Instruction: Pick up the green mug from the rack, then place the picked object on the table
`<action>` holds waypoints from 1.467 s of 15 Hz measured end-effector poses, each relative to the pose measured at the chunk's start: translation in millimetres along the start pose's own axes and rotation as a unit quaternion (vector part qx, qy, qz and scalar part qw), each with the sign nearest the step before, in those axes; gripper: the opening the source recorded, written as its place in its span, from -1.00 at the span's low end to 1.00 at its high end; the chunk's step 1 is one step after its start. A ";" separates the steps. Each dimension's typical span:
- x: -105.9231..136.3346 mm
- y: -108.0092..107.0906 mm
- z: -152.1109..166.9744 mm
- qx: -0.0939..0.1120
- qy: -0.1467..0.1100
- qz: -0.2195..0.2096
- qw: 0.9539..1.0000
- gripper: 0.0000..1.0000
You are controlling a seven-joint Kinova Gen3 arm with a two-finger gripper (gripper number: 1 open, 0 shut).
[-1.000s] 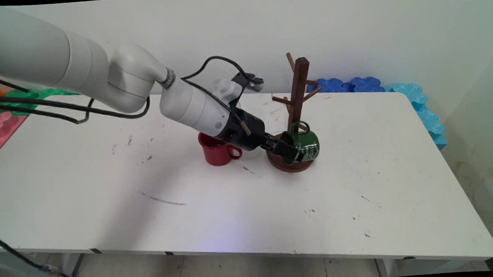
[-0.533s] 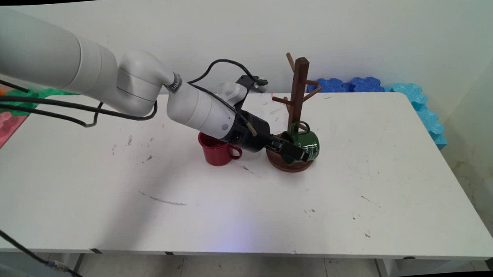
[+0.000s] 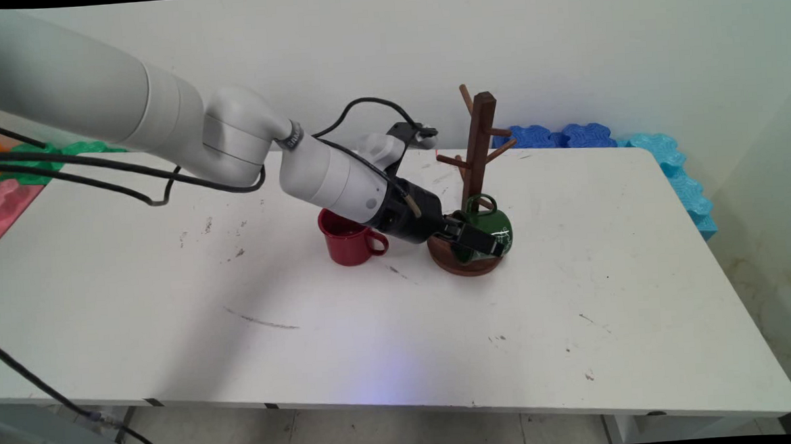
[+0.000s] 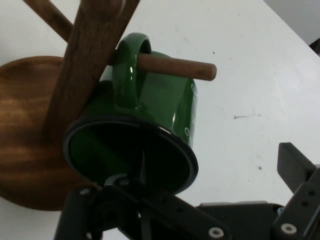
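Edged gripper [image 3: 483, 242] closer, fingers spread about green mug [image 3: 489, 226] hanging on wooden rack [image 3: 478, 151] peg.

The setting is a robotics laboratory test cell. A white Kinova arm [image 3: 160, 119] with loose black cables [image 3: 95, 180] reaches over a scuffed, marked white table [image 3: 374, 331] set against a bare white wall [image 3: 596, 42]. Coloured foam mats line the table's edges: blue [image 3: 553, 136] and cyan [image 3: 681, 173] at its far right, green [image 3: 60, 153] and pink [image 3: 5, 205] at its far left. Near the table's centre stand household test props: a wooden mug tree [image 3: 477, 157], a green mug [image 3: 494, 227] and a red mug [image 3: 349, 241].
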 end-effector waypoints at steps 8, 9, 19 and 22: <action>2.8 -1.4 10.1 -0.006 0.001 -0.007 1.000 1.00; 3.1 -1.5 11.1 -0.007 0.001 -0.007 1.000 1.00; 3.0 -3.4 14.7 -0.012 -0.001 -0.001 1.000 -1.00; 3.5 -3.3 14.6 -0.013 -0.002 0.003 1.000 -1.00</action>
